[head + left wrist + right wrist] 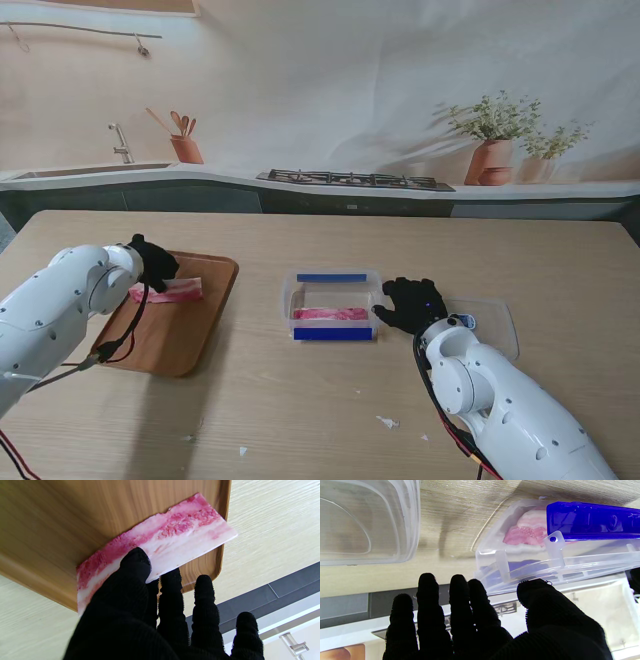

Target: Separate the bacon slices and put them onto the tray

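Note:
A wooden tray (190, 330) lies on the table at my left. My left hand (152, 262), in a black glove, hovers over the tray's far part and pinches a pink-and-white bacon slice (168, 291) (160, 537) between thumb and fingers; the slice hangs just over the tray (62, 512). A clear box with blue clips (332, 304) stands mid-table and holds more bacon (330, 314) (527, 531). My right hand (410, 303) rests beside the box's right wall (520, 562), fingers spread, with nothing in it.
The box's clear lid (490, 325) (365, 522) lies flat on the table right of my right hand. A few white scraps (387, 422) dot the table nearer to me. A kitchen backdrop stands behind the far edge.

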`<state>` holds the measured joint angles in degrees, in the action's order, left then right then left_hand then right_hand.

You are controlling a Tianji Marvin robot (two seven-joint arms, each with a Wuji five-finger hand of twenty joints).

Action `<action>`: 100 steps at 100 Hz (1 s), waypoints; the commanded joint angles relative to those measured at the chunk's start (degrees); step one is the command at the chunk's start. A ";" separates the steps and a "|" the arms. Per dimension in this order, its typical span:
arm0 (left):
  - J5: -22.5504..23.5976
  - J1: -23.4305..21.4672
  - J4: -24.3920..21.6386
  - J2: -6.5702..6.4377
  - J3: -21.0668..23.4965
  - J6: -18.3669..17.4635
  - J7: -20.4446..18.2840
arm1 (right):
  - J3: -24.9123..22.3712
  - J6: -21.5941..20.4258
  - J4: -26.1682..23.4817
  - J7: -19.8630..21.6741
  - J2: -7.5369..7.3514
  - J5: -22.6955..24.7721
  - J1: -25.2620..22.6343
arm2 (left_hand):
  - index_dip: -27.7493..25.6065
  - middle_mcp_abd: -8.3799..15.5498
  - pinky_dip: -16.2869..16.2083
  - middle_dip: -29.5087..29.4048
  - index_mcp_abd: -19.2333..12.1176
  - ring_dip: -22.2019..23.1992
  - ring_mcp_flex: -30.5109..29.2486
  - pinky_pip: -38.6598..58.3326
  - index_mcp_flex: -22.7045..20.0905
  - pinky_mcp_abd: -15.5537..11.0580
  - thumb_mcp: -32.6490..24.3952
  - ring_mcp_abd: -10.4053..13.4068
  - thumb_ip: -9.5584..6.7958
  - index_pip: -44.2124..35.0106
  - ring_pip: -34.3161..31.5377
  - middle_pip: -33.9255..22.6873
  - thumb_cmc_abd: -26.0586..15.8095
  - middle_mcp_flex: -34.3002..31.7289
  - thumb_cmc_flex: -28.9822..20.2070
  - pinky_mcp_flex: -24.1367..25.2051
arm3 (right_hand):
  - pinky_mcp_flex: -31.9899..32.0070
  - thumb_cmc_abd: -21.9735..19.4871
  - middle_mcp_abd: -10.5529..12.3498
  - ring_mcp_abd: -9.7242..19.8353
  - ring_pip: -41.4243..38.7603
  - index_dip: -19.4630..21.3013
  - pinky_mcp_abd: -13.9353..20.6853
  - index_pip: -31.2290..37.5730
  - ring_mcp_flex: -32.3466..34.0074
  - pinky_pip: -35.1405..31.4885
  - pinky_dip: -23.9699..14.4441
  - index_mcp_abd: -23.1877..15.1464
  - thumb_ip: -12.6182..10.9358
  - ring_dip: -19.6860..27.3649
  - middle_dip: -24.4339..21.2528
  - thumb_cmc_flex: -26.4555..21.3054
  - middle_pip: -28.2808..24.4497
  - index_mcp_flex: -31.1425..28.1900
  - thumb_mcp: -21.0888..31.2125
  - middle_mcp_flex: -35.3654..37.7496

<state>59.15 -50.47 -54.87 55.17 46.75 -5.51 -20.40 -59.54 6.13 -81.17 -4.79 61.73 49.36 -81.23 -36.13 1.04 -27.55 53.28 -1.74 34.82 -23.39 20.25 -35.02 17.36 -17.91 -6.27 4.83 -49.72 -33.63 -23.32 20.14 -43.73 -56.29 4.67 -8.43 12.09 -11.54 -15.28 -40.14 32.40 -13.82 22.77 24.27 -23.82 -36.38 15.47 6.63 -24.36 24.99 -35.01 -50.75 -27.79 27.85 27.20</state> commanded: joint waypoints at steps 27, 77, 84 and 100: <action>-1.14 1.96 3.21 0.73 -2.71 -0.72 5.18 | 0.34 0.12 0.32 1.11 0.46 0.22 -0.74 | 1.10 0.99 -1.51 -5.73 -3.96 -1.18 1.37 -0.02 -1.23 0.19 -2.79 -0.40 1.13 -4.26 0.32 -3.91 -1.09 2.79 -3.01 0.38 | 0.54 -1.08 0.62 -1.07 -1.09 -1.05 -0.99 -0.68 0.35 0.08 -0.92 -7.83 -2.49 -0.37 -0.17 -1.18 -0.45 0.56 -0.31 -1.19; -1.38 5.34 6.17 0.73 -9.18 -0.59 8.94 | 0.22 0.14 0.36 0.93 0.51 0.02 -0.81 | 19.98 -3.34 0.53 -34.09 4.65 -8.65 13.67 0.80 18.14 -0.32 -24.25 0.31 0.42 26.56 11.02 -1.12 4.53 30.80 21.02 0.33 | 0.54 -0.98 0.56 -1.10 -1.07 -1.05 -1.04 -0.73 0.33 0.13 -0.91 -7.78 -2.49 -0.36 -0.15 -1.15 -0.46 0.61 -0.36 -1.15; -0.35 4.63 5.31 0.61 -7.65 -0.99 8.78 | 0.18 0.07 0.36 0.92 0.52 0.01 -0.81 | 20.72 -3.65 0.83 -34.63 4.91 -8.84 14.52 0.27 19.19 -0.21 -24.72 0.15 0.63 27.68 11.39 -0.64 6.04 31.47 22.47 0.31 | 0.54 -1.01 0.58 -1.03 -1.06 -1.06 -1.08 -0.76 0.30 0.12 -0.92 -7.87 -2.49 -0.35 -0.16 -1.12 -0.44 0.72 -0.38 -1.22; 0.68 -0.55 -0.69 1.22 2.32 -2.05 7.77 | 0.11 -0.02 0.35 0.83 0.54 -0.10 -0.84 | 20.89 -4.47 0.29 -33.47 6.15 -8.16 15.21 -0.84 18.30 0.45 -23.07 -1.13 0.75 27.20 10.92 -3.04 5.46 30.83 24.45 0.72 | 0.52 -1.00 0.59 -1.05 -1.07 -1.06 -1.06 -0.78 0.32 0.11 -0.93 -7.84 -2.50 -0.36 -0.16 -1.15 -0.45 0.77 -0.38 -1.19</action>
<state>60.47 -49.42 -52.18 56.09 47.73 -7.20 -12.01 -59.67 6.16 -81.16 -4.91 61.80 49.31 -81.33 -15.73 -1.60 -27.31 18.43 2.63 26.86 -9.15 20.25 -16.78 17.28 -41.13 -6.44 5.21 -22.37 -22.66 -24.00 24.97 -13.70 -33.52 4.67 -8.44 11.94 -11.54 -15.28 -40.14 31.98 -13.82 22.55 24.27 -23.82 -36.38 15.17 6.63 -24.36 24.99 -35.01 -50.75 -27.78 27.47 27.20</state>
